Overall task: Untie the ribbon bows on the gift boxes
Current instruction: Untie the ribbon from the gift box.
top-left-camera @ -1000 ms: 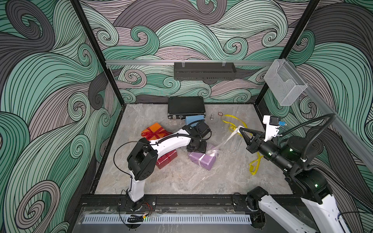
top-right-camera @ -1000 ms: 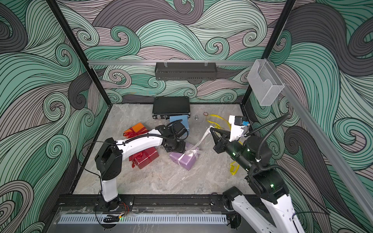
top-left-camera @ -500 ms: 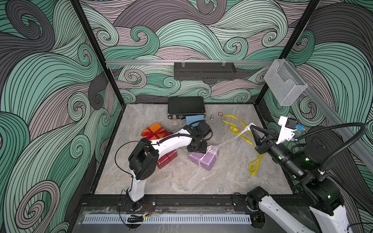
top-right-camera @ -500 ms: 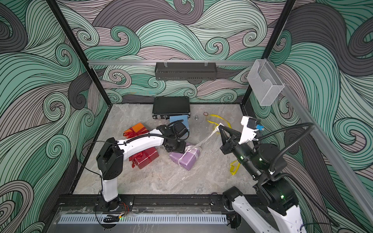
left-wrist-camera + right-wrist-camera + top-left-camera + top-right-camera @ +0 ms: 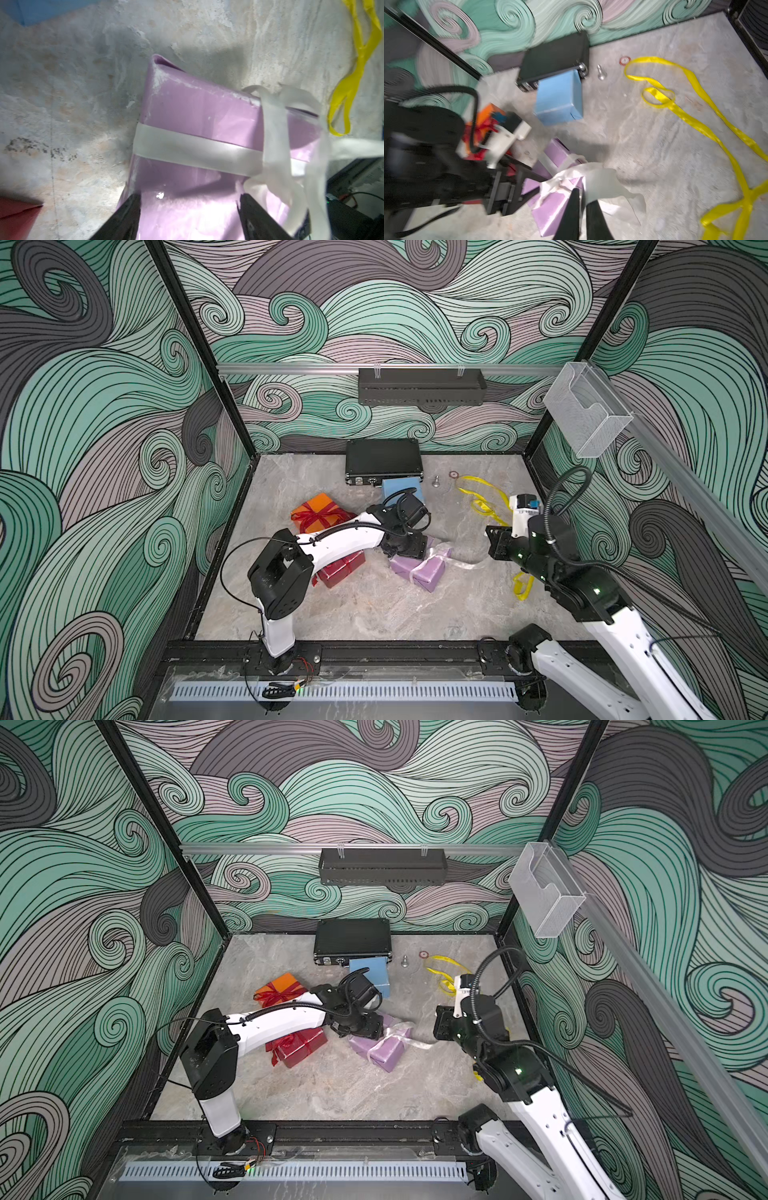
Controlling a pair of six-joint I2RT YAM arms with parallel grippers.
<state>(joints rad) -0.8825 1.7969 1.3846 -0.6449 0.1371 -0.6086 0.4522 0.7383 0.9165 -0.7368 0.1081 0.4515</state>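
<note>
The lilac gift box (image 5: 419,572) lies mid-table with a silvery white ribbon (image 5: 465,563) still wrapped round it, one long tail trailing slack to the right. My left gripper (image 5: 190,195) is open, its fingers wide apart over the box's near end. My right gripper (image 5: 581,193) is held well above the table just right of the box, nearly shut on the white tail (image 5: 602,178) at its tips. The orange box (image 5: 318,510) and the red box (image 5: 340,568) keep their red bows. No ribbon is on the light blue box (image 5: 401,489). A yellow ribbon (image 5: 486,497) lies loose.
A flat black case (image 5: 382,462) sits at the back wall, touching the blue box. A small metal piece (image 5: 435,482) and a ring (image 5: 453,475) lie beside it. The left arm spans the red box. A clear bin (image 5: 586,414) hangs on the right rail.
My right gripper came down and back toward the lilac box, so the taut white tail now lies slack. The left gripper's jaws have widened on the box.
</note>
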